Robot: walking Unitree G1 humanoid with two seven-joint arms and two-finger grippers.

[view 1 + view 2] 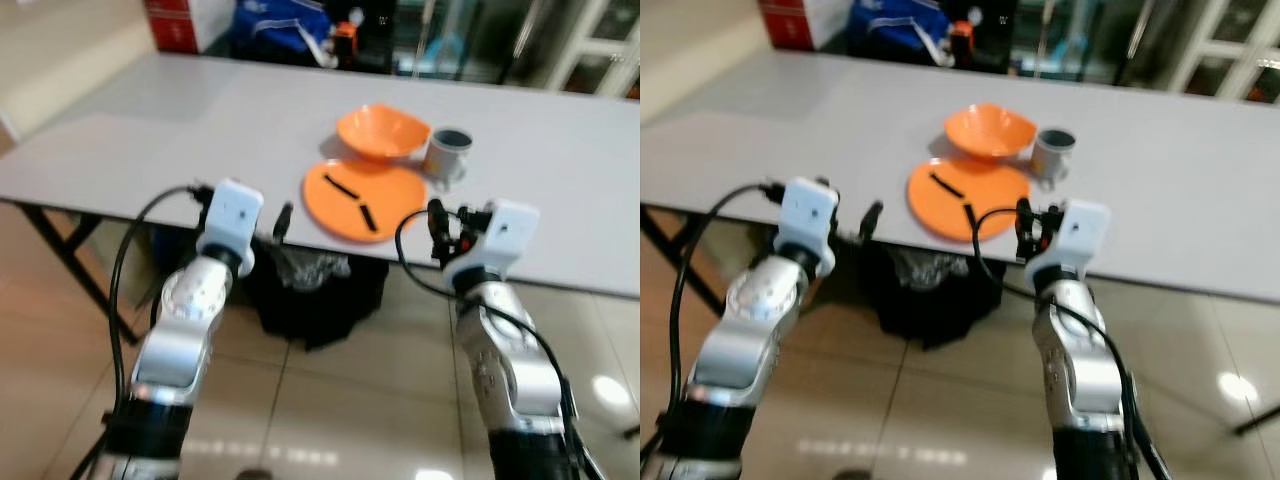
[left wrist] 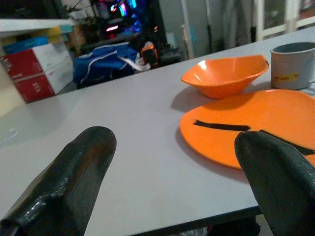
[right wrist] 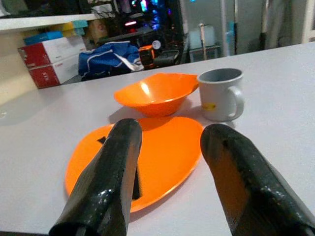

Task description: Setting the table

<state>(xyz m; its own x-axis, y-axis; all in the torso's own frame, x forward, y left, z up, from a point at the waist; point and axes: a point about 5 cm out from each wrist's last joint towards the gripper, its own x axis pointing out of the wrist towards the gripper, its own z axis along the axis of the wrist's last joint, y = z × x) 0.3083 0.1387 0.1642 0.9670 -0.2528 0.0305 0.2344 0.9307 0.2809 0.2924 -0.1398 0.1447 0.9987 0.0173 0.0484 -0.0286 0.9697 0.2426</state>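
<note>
An orange plate lies near the front edge of the grey table, with two short black strips on it. Behind it sit an orange bowl and a grey mug. My left gripper hovers at the table's front edge, left of the plate, open with nothing between its fingers. My right gripper is held at the edge just right of the plate, open and empty too; past its fingers I see the plate, bowl and mug.
A black bag sits on the tiled floor under the table. Dark table legs stand at the left. Red boxes and a blue bag lie beyond the far edge. Bare table surface stretches left and right of the dishes.
</note>
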